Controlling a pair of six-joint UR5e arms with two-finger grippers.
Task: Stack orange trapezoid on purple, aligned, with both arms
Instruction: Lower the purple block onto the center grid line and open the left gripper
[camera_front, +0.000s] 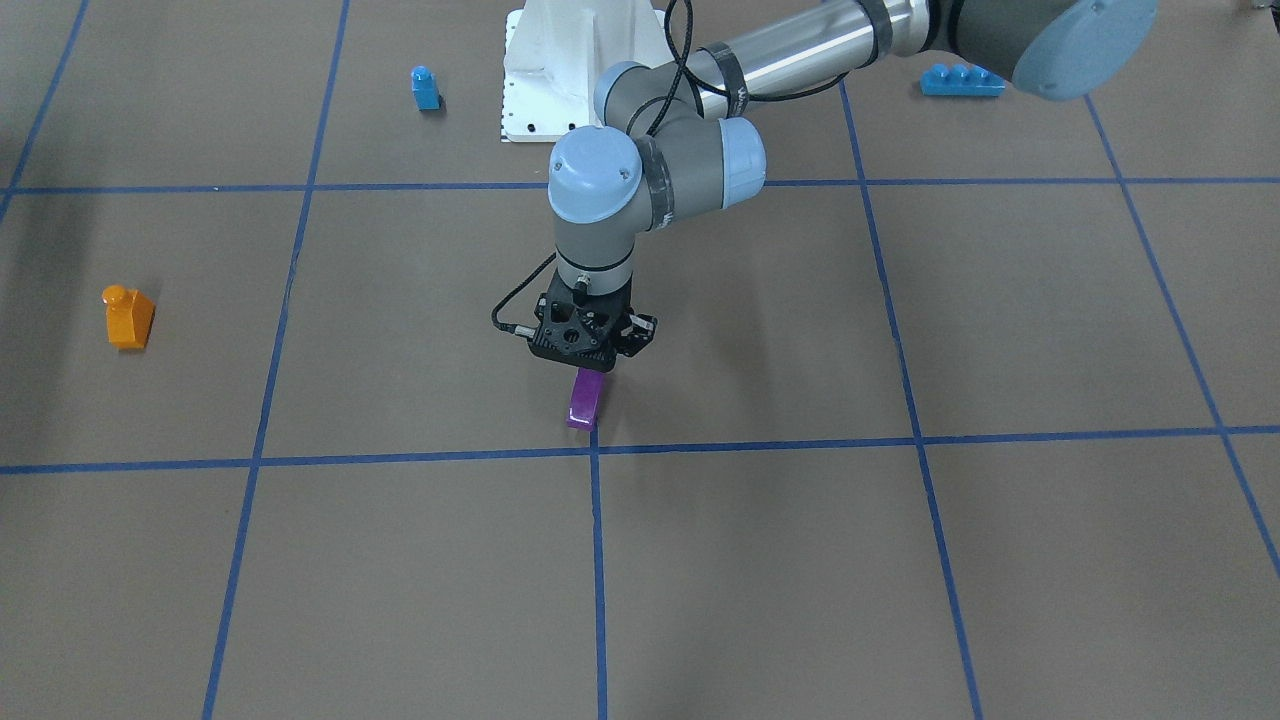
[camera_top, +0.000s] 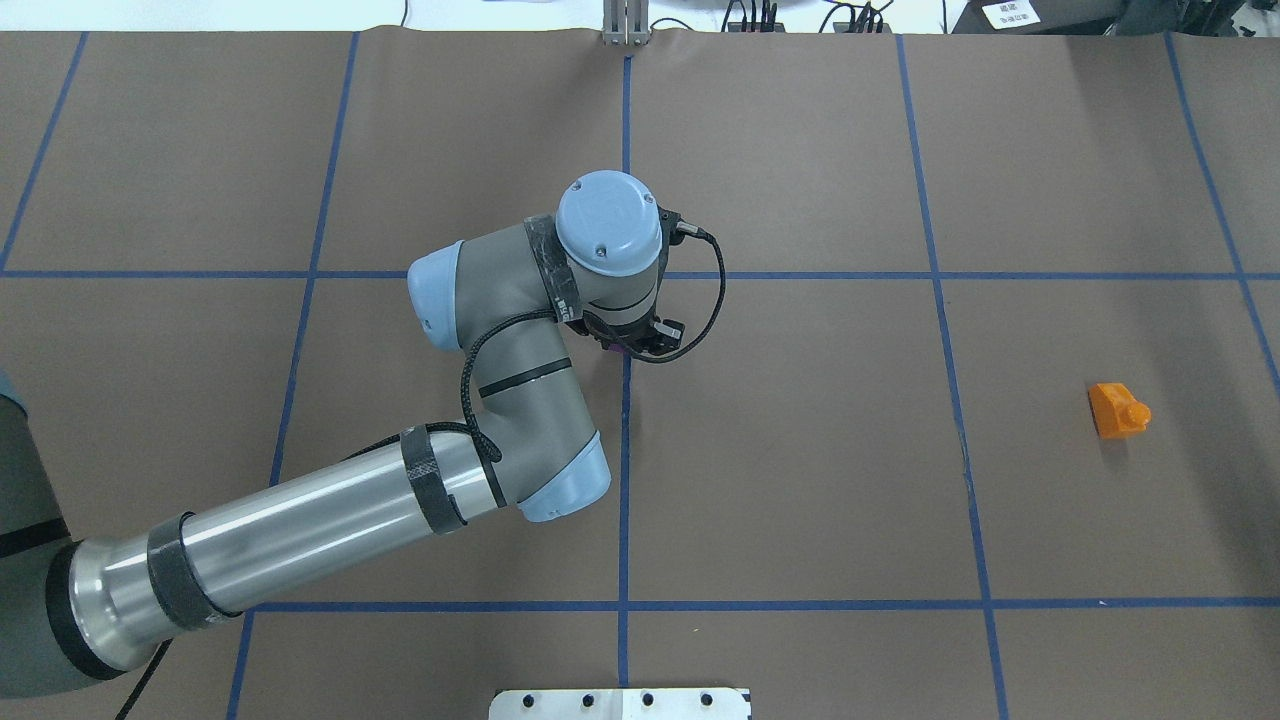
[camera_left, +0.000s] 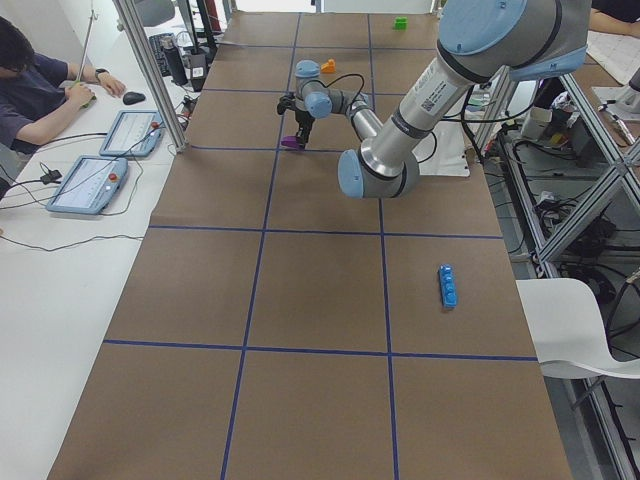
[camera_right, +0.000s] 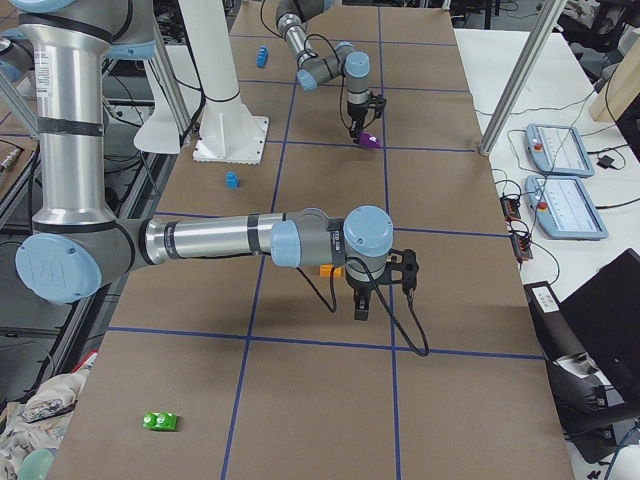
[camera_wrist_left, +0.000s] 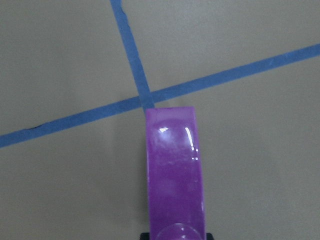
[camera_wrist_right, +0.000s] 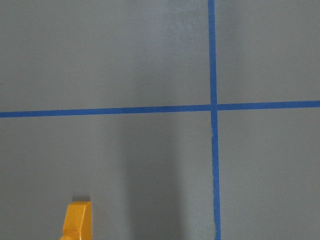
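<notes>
The purple brick (camera_front: 585, 400) is at a crossing of blue tape lines near the table's middle. My left gripper (camera_front: 590, 345) points straight down and is shut on its upper, stud end. The left wrist view shows the purple brick (camera_wrist_left: 175, 170) reaching out from the fingertips over the tape cross. The orange trapezoid (camera_front: 128, 318) stands alone on the brown table, also seen in the overhead view (camera_top: 1118, 410). My right gripper (camera_right: 365, 300) shows only in the exterior right view, pointing down close by the orange trapezoid (camera_right: 325, 269); it is open. The right wrist view shows the orange trapezoid (camera_wrist_right: 77, 220) at its bottom edge.
A small blue single-stud brick (camera_front: 425, 88) and a long blue brick (camera_front: 962, 80) lie at the robot's side of the table, either side of the white base mount (camera_front: 560, 70). A green brick (camera_right: 160, 421) lies near the table's end. An operator (camera_left: 30, 90) sits alongside.
</notes>
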